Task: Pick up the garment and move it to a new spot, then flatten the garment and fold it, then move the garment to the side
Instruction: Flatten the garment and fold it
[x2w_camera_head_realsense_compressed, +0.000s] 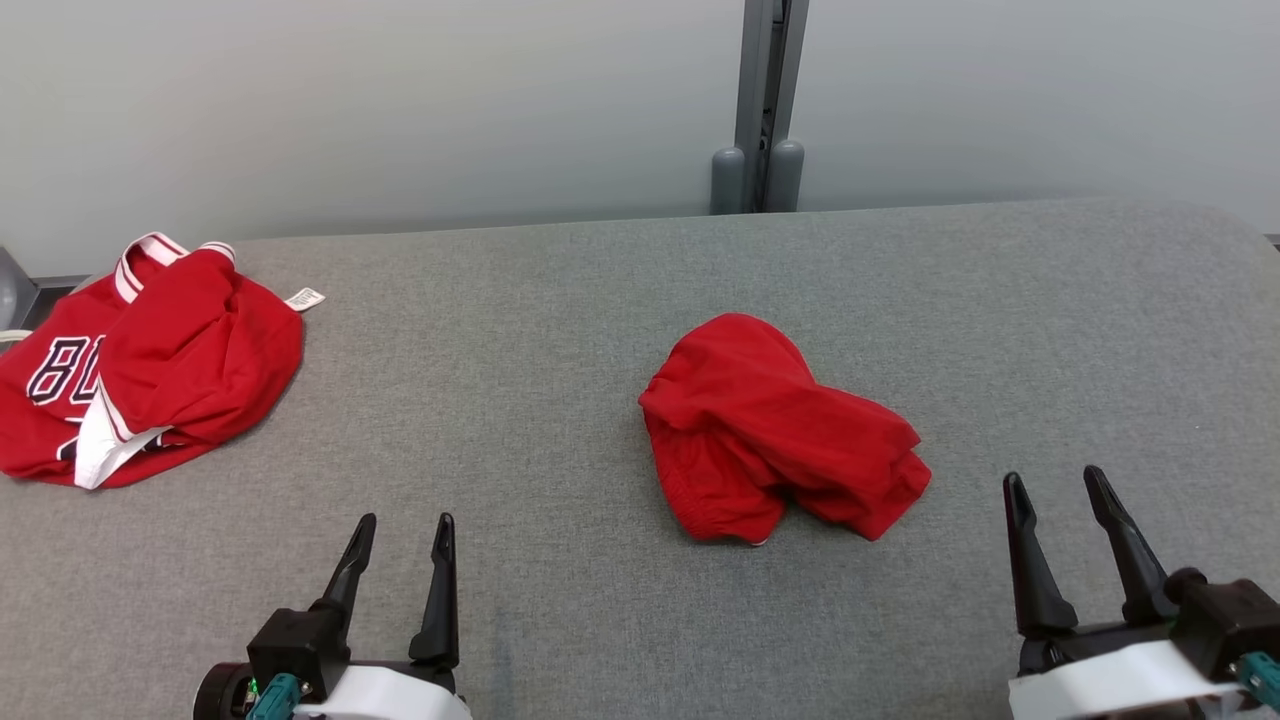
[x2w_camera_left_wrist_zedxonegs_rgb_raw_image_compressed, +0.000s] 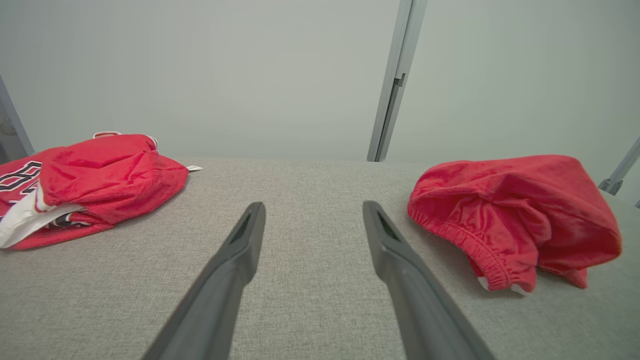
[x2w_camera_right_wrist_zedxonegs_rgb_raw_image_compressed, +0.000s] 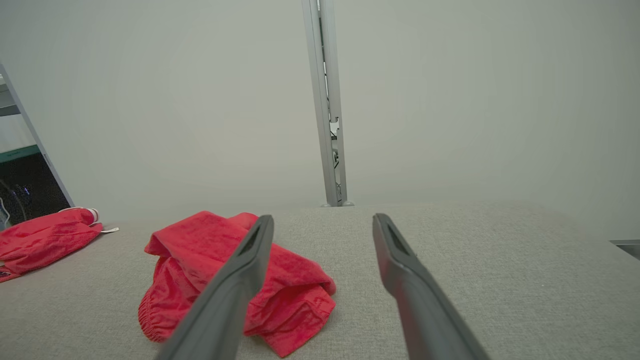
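Note:
A crumpled plain red garment (x2w_camera_head_realsense_compressed: 780, 430) with an elastic waistband lies in a heap near the middle of the grey table (x2w_camera_head_realsense_compressed: 560, 300). In the left wrist view the garment (x2w_camera_left_wrist_zedxonegs_rgb_raw_image_compressed: 515, 215) sits to the right of my fingers; in the right wrist view the garment (x2w_camera_right_wrist_zedxonegs_rgb_raw_image_compressed: 235, 280) lies left of centre, partly behind one finger. At the lower left, my left gripper (x2w_camera_head_realsense_compressed: 402, 527) is open and empty, well short of the heap. Lower right, my right gripper (x2w_camera_head_realsense_compressed: 1055, 482) is also open and empty, a little to the garment's right.
A second red garment (x2w_camera_head_realsense_compressed: 140, 360) with white trim and dark lettering lies bunched at the table's far left edge. A grey wall and a vertical metal post (x2w_camera_head_realsense_compressed: 765, 100) stand behind the table. Bare grey cloth surface stretches between and around the two heaps.

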